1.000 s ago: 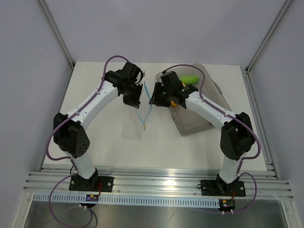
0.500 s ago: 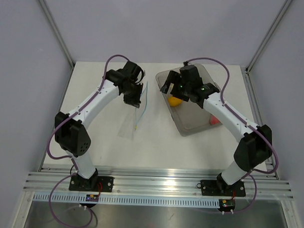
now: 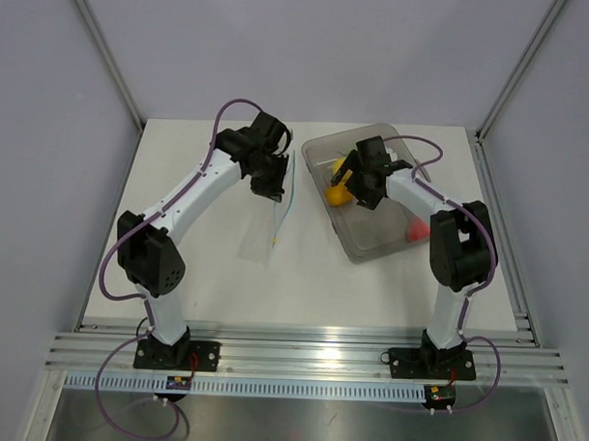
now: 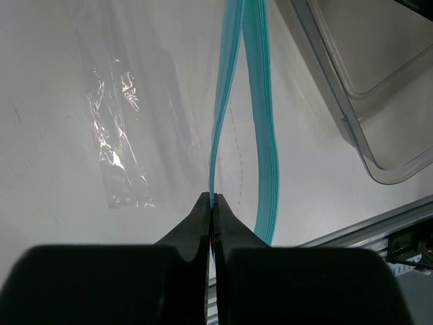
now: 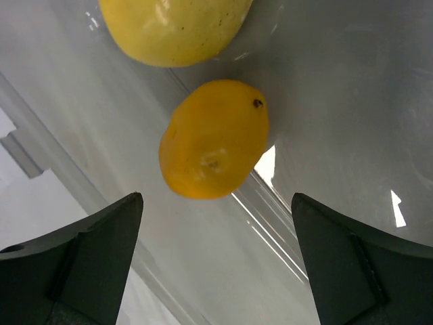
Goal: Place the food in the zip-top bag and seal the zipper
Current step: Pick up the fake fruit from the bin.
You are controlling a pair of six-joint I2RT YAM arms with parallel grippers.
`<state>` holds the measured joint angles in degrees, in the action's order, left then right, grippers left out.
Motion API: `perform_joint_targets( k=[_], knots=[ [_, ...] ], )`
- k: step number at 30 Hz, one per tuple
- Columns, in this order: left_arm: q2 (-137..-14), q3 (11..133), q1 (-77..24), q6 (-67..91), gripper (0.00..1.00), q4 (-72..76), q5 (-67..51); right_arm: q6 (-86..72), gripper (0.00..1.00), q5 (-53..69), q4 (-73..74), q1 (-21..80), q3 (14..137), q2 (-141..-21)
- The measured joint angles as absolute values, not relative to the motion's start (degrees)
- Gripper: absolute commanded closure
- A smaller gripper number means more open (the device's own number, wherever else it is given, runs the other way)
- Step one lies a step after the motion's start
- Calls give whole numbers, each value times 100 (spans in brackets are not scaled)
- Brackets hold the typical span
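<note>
The right gripper hangs with its two black fingers spread wide over the grey translucent rectangular tray at the far right of the white table, holding nothing. Straight ahead of the gap between the fingers, a little to its left, lies the smooth orange toy fruit on the tray floor. In the wrist view its long axis runs on a slant across the line between the fingers, so a turn of the wrist looks needed before a clean closing. The yellow lemon-like toy fruit sits just beyond it, close but apart, and the tray's wall passes close on the fruit's other side; both could crowd a finger. A red-pink toy rests nearer in the same tray, well clear. A bit of a green piece can be made out behind the right gripper. To the left of the tray, the left gripper has its jaws pressed together on one lip of the light blue zipper strip, lifting the clear crinkly plastic zip-top bag so that it hangs towards the table; the other lip bows away, leaving the mouth parted. The right arm is plainly the nearer to the food, and the bag lies to the left, across the tray wall.
</note>
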<state>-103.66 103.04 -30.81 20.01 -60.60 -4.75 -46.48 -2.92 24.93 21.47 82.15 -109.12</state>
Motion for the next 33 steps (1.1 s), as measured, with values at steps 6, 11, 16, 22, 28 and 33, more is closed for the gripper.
perform_joint_targets(
  k=[6, 11, 16, 22, 28, 33],
  knots=[
    [-10562, 10394, -3135, 2056, 100, -6090, -475, -4840, 2, -220, 2423, 2067, 8495, -11421],
    [-10604, 10455, -3135, 2088, 100, -6117, -475, -4974, 11, -178, 2281, 2067, 8495, -11653],
    [-10604, 10479, -3142, 2102, 100, -6114, -475, -5037, 32, -40, 2075, 2067, 8495, -11740],
    [-10604, 10479, -3153, 2104, 100, -6114, -475, -5039, 61, -30, 2016, 2067, 8495, -11740],
    [-10613, 10479, -3168, 2106, 100, -6114, -475, -4930, 72, -80, 1977, 2067, 8108, -11402],
    [-10676, 10479, -3208, 2117, 100, -6114, -475, -4724, 72, -224, 2047, 2067, 7699, -10602]
  ],
)
